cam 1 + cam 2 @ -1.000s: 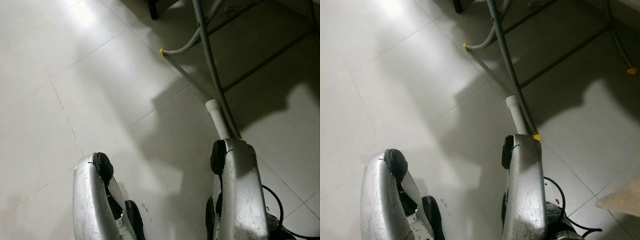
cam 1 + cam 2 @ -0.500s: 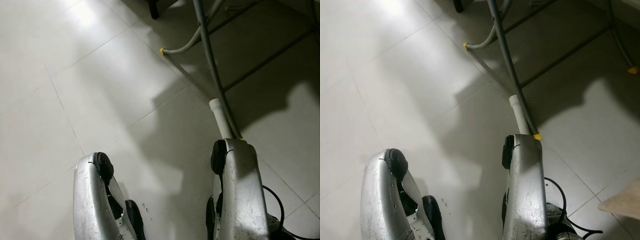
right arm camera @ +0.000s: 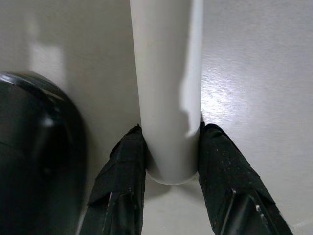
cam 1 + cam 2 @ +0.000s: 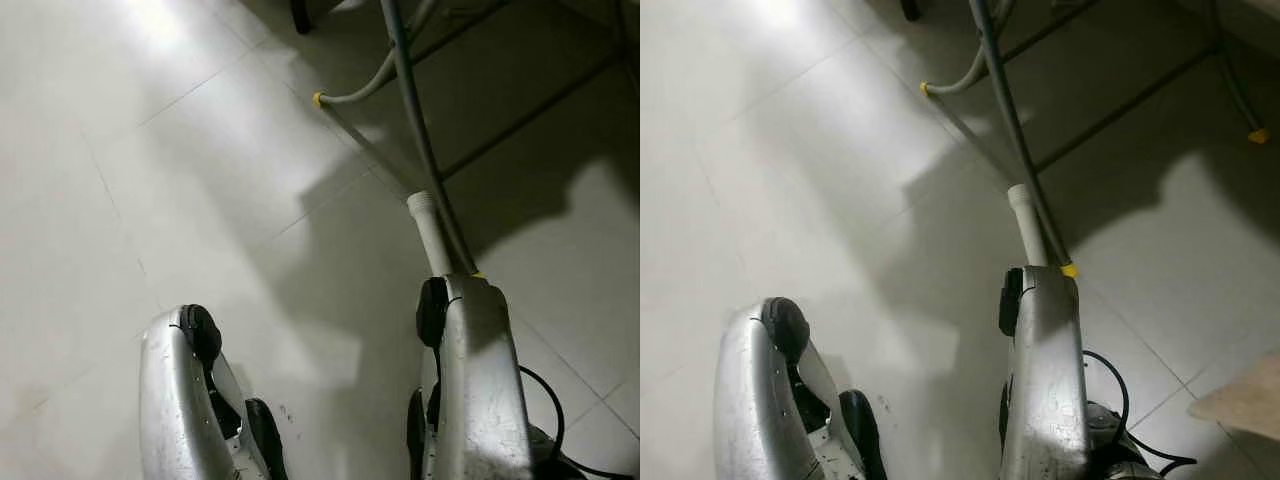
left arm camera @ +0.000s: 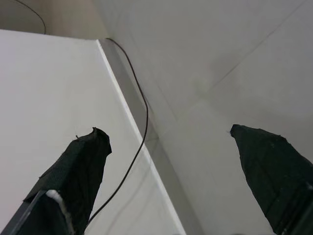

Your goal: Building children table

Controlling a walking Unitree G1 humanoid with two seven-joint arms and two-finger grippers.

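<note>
A white table leg (image 4: 430, 232), a smooth plastic tube with a ribbed end, sticks out forward from under my right arm (image 4: 480, 380) above the tiled floor. In the right wrist view my right gripper (image 3: 168, 142) is shut on this white leg (image 3: 166, 88), one black finger on each side of it. My left arm (image 4: 180, 400) hangs low at the left. In the left wrist view my left gripper (image 5: 167, 132) is open, with nothing between its fingers.
A grey metal tube frame (image 4: 410, 110) with yellow end caps (image 4: 318, 99) stands on the pale tiles just beyond the leg's tip. A light wooden corner (image 4: 1240, 400) shows at the right. A thin dark cable (image 5: 139, 98) runs along a white panel (image 5: 49, 98).
The whole picture has shifted slightly, so the camera moved. The white leg stays clamped in my right gripper, and its tip has swung a little.
</note>
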